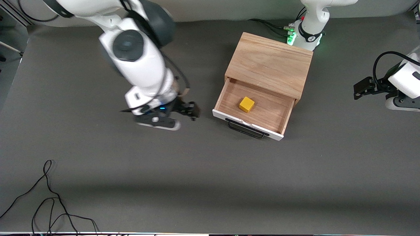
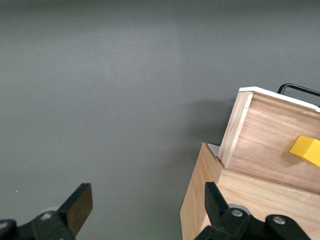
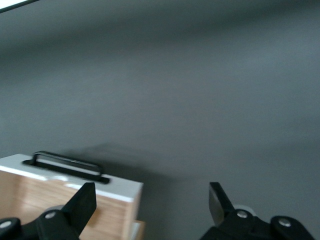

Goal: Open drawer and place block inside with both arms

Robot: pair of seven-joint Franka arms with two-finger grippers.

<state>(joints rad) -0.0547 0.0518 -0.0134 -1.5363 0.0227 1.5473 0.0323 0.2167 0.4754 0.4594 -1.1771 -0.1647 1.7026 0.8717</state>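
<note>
Loose black cables (image 1: 49, 200) trail across the tabletop (image 1: 203, 177) at its nearest edge, toward the right arm's corner; the matte dark grey surface spreads from there up to the robots' bases, with a broad soft shadow banding its nearer part.

Over bare tabletop just beside the drawer, toward the right arm's end, hangs the right claw (image 1: 193, 111), its fingers (image 3: 82, 205) spread apart with nothing between them. Its wrist view looks over the white front panel and the black wire handle (image 3: 67, 165). The right arm (image 1: 137, 62) reaches down from the far edge.

The left claw (image 1: 359, 90) hovers near the tabletop's edge at the left arm's end, well apart from the box, fingers (image 2: 80, 205) wide apart and empty. The left arm's green-lit base (image 1: 303, 34) stands at the far edge, just beside the box's back corner.

Between the two claws sits the light oak box (image 1: 269, 65), turned at a slight angle to the tabletop's edges. The drawer (image 1: 259, 109) is pulled out toward the front camera, its handle facing that way. The yellow block (image 1: 246, 104) rests on the drawer's wooden floor, roughly central and clear of the walls. A pale wall runs along the tabletop's far edge.
</note>
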